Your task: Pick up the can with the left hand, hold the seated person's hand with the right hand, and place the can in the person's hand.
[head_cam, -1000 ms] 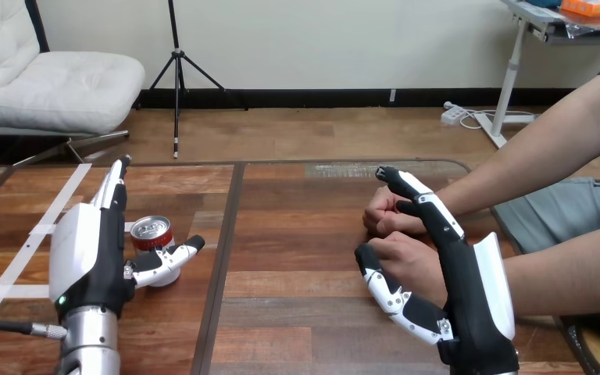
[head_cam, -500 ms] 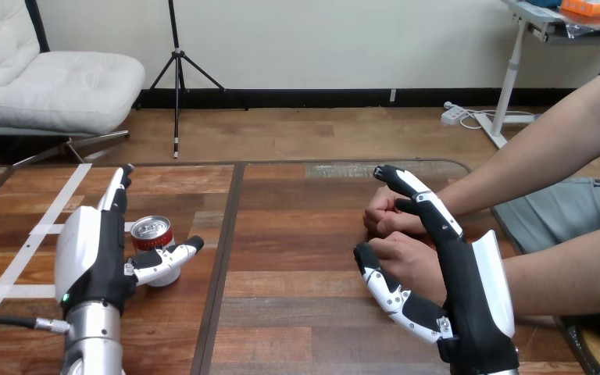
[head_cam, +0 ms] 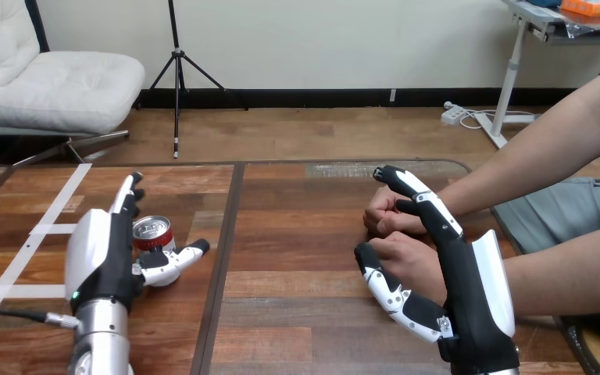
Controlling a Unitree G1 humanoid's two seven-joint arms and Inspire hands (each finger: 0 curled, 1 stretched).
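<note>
A short red can (head_cam: 152,233) with a silver top stands upright on the table's left half. My left hand (head_cam: 103,262) is set on edge around it, open: straight fingers run along the can's left side and the thumb (head_cam: 178,260) reaches across in front of it. At the right, my right hand (head_cam: 469,285) is open too, its straight fingers lying along the far side of the person's nearer fist (head_cam: 410,262) and its thumb (head_cam: 387,293) below that fist. I cannot tell whether they touch. The person's other fist (head_cam: 380,212) rests just beyond, by my fingertips.
White tape strips (head_cam: 47,228) cross the table's left part. A dark seam (head_cam: 223,258) splits the tabletop down the middle, with bare wood between my two hands. The person's forearms (head_cam: 531,156) come in from the right edge.
My left hand has shifted right and slightly forward, closing the gap to the can, so its fingers now lie against the can's side. The right hand and the person's fists have not moved.
</note>
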